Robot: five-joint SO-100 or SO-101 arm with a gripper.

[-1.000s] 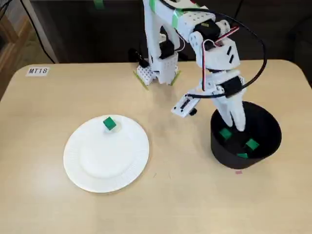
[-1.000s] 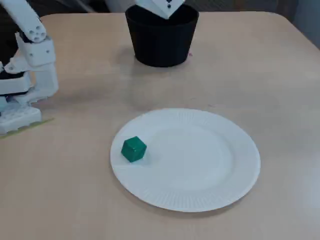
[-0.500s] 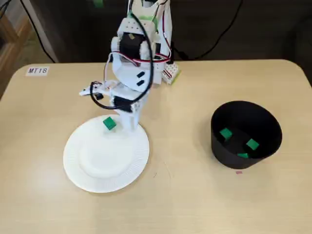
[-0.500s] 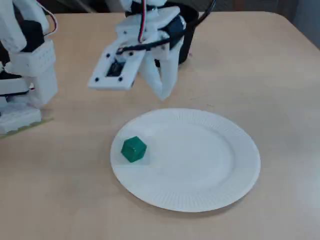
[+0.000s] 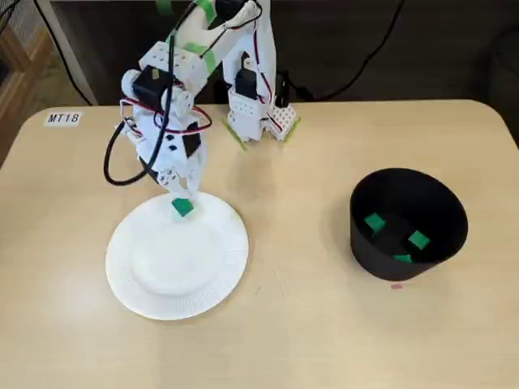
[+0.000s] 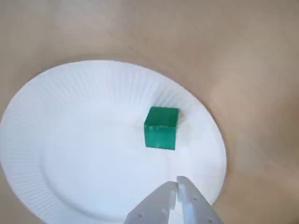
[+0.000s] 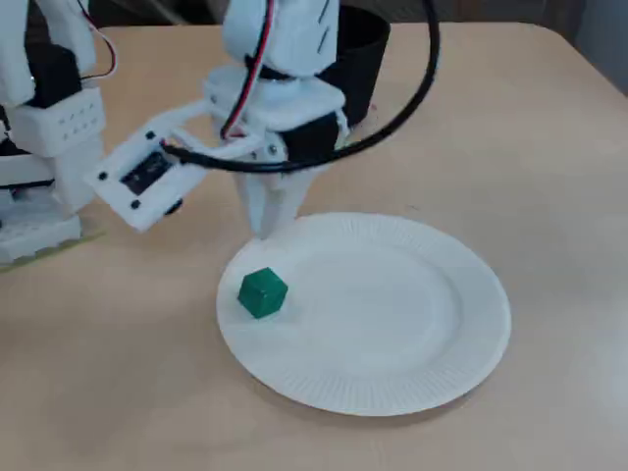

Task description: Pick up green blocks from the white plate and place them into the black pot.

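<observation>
One green block (image 5: 182,208) lies near the far rim of the white plate (image 5: 162,275). In a fixed view my gripper (image 5: 183,192) hangs just behind the block, fingers together and holding nothing. The wrist view shows the block (image 6: 161,127) on the plate (image 6: 70,140), ahead of the shut gripper (image 6: 177,183). From the other side, the gripper (image 7: 263,234) points down at the plate (image 7: 392,314) rim, a little beyond the block (image 7: 262,293). The black pot (image 5: 409,223) stands at the right with three green blocks (image 5: 374,221) inside.
The arm's base (image 5: 255,121) is clamped at the table's far edge, with black cables looping off the arm. A label reading MT18 (image 5: 63,118) is stuck at the far left corner. A small pink mark (image 5: 396,285) lies in front of the pot.
The arm has swung from over the pot across to the plate and come down behind the green block. The block on the plate has not moved.
</observation>
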